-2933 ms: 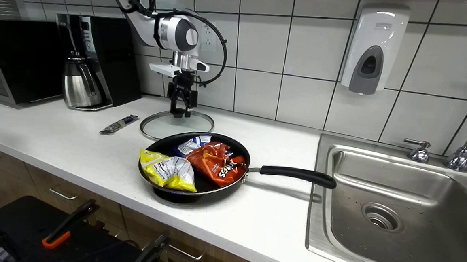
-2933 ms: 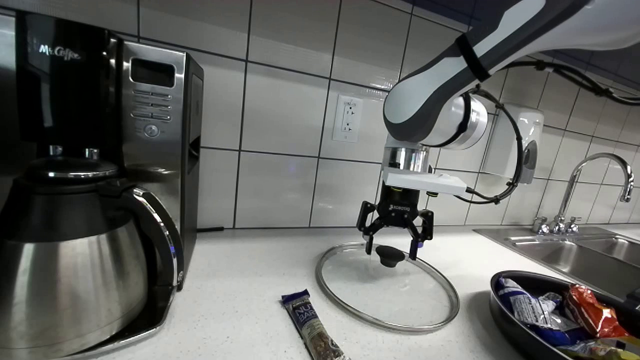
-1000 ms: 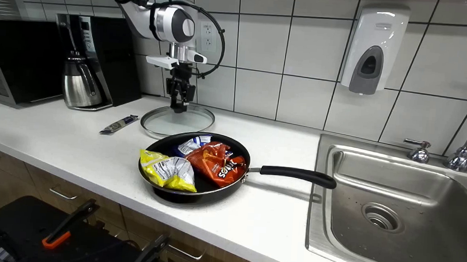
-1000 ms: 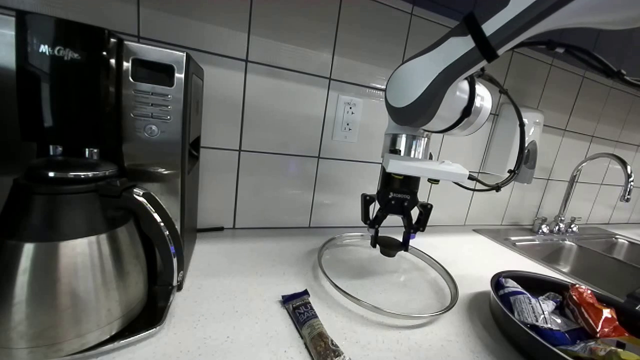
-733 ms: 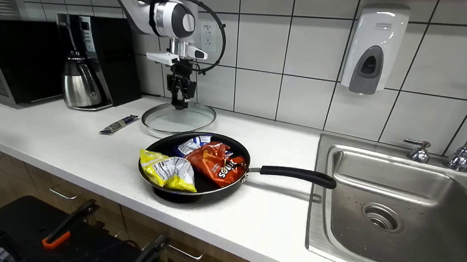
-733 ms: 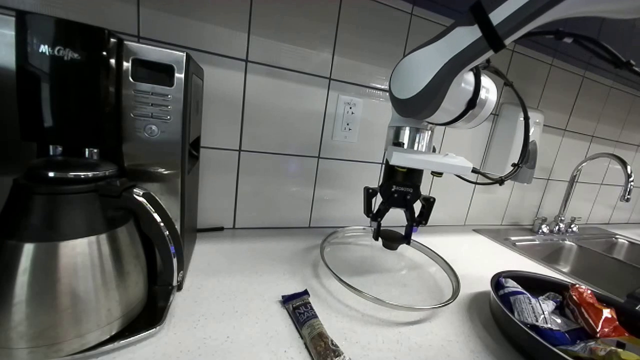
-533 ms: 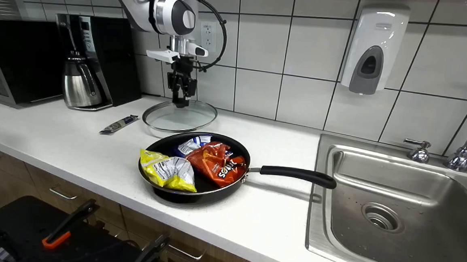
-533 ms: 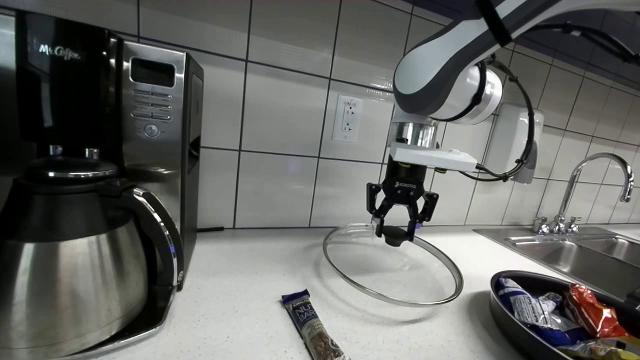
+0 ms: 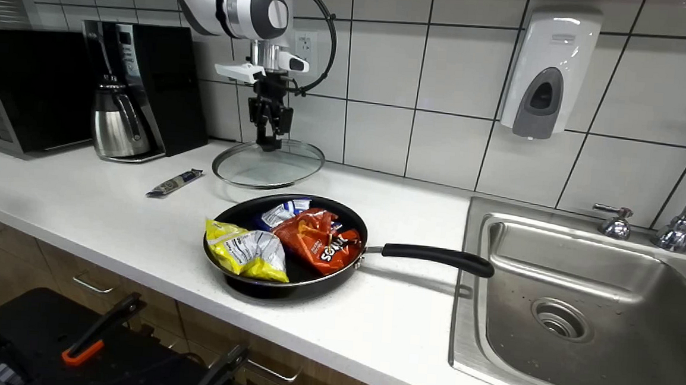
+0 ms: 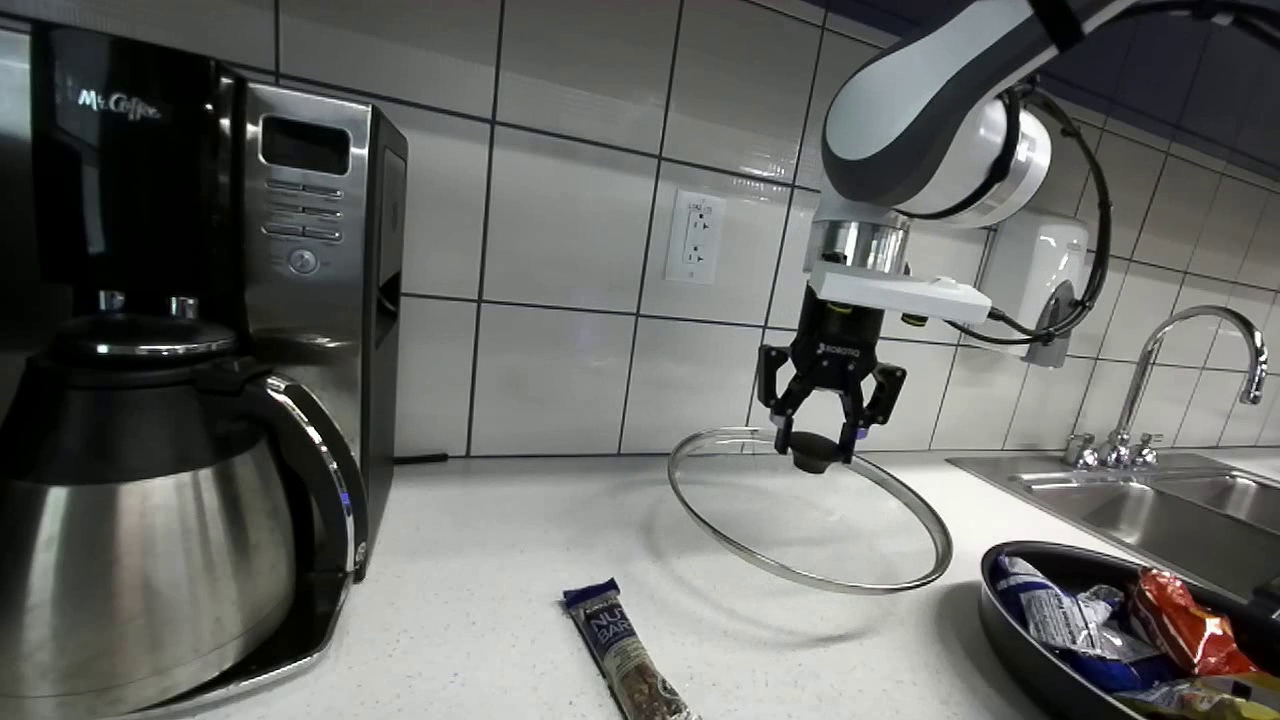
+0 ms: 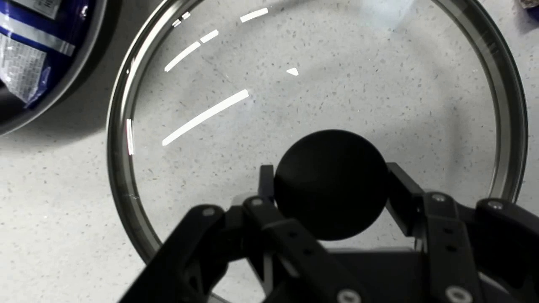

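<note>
My gripper (image 10: 816, 447) is shut on the round black knob (image 11: 330, 185) of a glass lid, a finger pressed against either side of it. The lid (image 9: 267, 167) hangs above the white counter, somewhat tilted, its shadow below. In the wrist view its steel rim (image 11: 120, 143) circles the knob. Close by stands a black frying pan (image 9: 277, 292) holding a yellow bag (image 9: 250, 252), a red Doritos bag (image 9: 313, 238) and a blue bag (image 10: 1070, 610). A wrapped nut bar (image 10: 630, 650) lies on the counter on the lid's other side.
A coffee maker (image 10: 325, 230) with a steel carafe (image 10: 150, 560) and a black microwave (image 9: 34, 87) stand farther along. The pan's handle (image 9: 434, 256) reaches to the edge of the steel sink (image 9: 581, 290). Behind rises a tiled wall with a soap dispenser (image 9: 556, 63).
The jaws have closed on the knob, around which they stood open earlier. The lid has risen off the counter and shifted toward the pan side. Pan, bags and nut bar are unmoved.
</note>
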You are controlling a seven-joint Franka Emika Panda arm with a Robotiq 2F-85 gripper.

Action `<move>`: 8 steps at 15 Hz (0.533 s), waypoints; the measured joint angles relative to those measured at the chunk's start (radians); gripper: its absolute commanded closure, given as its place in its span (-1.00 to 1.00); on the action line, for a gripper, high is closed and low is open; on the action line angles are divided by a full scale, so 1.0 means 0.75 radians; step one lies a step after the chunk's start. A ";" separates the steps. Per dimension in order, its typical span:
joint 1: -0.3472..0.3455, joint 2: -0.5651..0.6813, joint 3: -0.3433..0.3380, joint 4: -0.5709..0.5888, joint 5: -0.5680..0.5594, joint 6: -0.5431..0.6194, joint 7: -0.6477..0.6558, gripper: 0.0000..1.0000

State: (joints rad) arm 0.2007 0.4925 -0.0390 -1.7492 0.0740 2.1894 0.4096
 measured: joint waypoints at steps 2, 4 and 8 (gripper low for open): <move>-0.004 -0.041 -0.004 -0.045 -0.002 0.019 0.000 0.21; -0.009 -0.083 -0.010 -0.094 -0.002 0.038 0.000 0.21; -0.030 -0.165 -0.018 -0.208 -0.002 0.096 0.000 0.21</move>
State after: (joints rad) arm 0.1783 0.3687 -0.0523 -1.9054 0.0722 2.2613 0.4097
